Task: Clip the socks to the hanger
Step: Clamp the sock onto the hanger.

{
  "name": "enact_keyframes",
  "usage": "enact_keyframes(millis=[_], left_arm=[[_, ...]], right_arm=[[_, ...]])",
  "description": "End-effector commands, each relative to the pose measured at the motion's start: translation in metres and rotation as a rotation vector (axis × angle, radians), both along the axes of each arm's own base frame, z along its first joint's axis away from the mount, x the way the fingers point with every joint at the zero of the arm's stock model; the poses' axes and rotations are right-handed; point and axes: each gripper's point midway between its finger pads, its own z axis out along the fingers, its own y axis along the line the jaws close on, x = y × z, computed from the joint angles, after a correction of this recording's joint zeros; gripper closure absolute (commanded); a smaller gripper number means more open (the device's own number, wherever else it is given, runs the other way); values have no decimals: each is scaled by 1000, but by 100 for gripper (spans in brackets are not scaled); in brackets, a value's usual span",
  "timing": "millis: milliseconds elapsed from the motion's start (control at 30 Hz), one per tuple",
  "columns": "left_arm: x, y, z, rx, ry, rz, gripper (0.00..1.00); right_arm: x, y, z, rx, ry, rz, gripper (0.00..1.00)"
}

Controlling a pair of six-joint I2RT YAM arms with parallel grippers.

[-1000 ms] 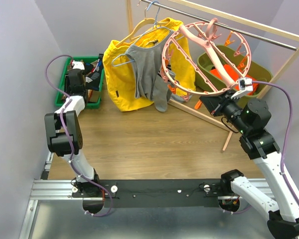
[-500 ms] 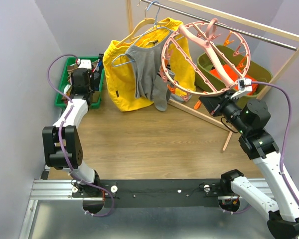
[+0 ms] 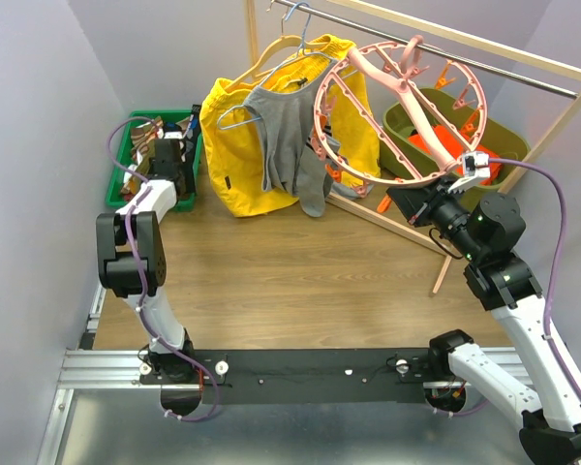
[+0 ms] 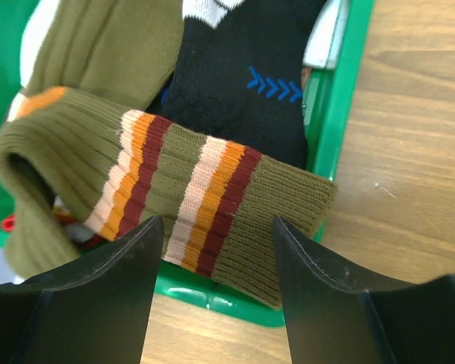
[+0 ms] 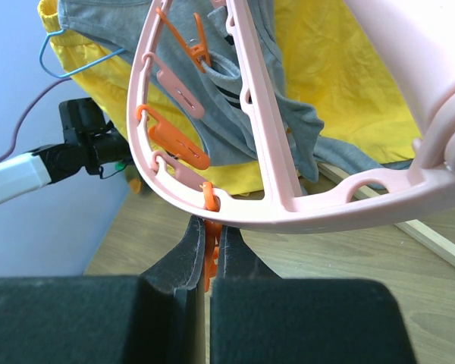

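1. Only the left wrist view shows the socks plainly. An olive sock [image 4: 212,189] with orange, maroon and cream stripes at its cuff is draped over one rim of a green bin [image 4: 330,136]. A black sock [image 4: 243,76] lies just beyond it.
2. In that view the left gripper [image 4: 216,224] is spread wide, one finger on each side of the striped cuff. We cannot tell whether it touches the cuff.
3. From the top camera we see that the bin sits at the far left of the table [image 3: 300,281]. The left gripper hangs over it and hides most of what is inside.
4. The right wrist view shows the right gripper [image 5: 206,235] closed on an orange clip [image 5: 208,258] that hangs under the pink rim of the hanger [image 5: 288,201]. The top view does not show that pinch.
5. The hanger hangs tilted by its hook from a rail [image 3: 508,74] at the far right, well apart from the socks.
6. A yellow jacket [image 3: 228,155] and a grey shirt [image 3: 286,145] hang on the same rail, just left of the hanger, whose ring overlaps the jacket. An olive basket [image 3: 504,140] sits behind the ring and is partly screened by its spokes.
7. The only marking we make out is a row of blue chevrons on the black sock.
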Motion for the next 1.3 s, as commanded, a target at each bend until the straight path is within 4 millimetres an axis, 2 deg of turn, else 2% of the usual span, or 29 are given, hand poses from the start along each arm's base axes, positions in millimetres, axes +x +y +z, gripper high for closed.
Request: enact_keyframes(millis=[0,67,133,267,367,400,433,733,767,800,867,933,1100,1200,1233,1267], left_arm=[[11,6,-6,-58,3,37,32],[14,7,-14,-61,17,41,32],[13,8,-25,-60,44,48,37],[13,7,-34,-72,52,52,44],[12,8,-36,-70,58,57,59],[12,9,-35,-70,57,63,69],[11,9,-28,-70,48,63,75],[5,12,34,-55,-61,80,80],[5,12,38,-59,-69,78,80],[6,11,41,-67,-75,68,87],[7,9,46,-85,-87,61,87],[8,7,51,-98,-97,51,99],[9,1,64,-135,-114,26,100],[5,-8,91,-175,-167,-4,100],[0,-12,109,-187,-205,-15,100],[-3,-16,117,-211,-225,-19,100]], right_arm=[[-3,3,-17,-19,49,24,96],[-3,4,-17,-16,50,26,96],[-3,4,-17,-16,49,26,96],[-3,3,-16,-16,47,23,96],[-3,3,-17,-16,50,24,96],[-3,3,-17,-18,49,24,96],[-3,3,-16,-18,49,24,96],[-3,4,-15,-13,45,27,96],[-4,4,-15,-12,44,29,96],[-4,4,-14,-12,41,27,96],[-4,3,-13,-13,40,26,96],[-5,3,-12,-13,37,27,96],[-6,2,-10,-14,33,24,96],[-5,3,-11,-15,32,28,96],[-5,3,-10,-13,31,26,96],[-5,4,-10,-12,30,29,96]])
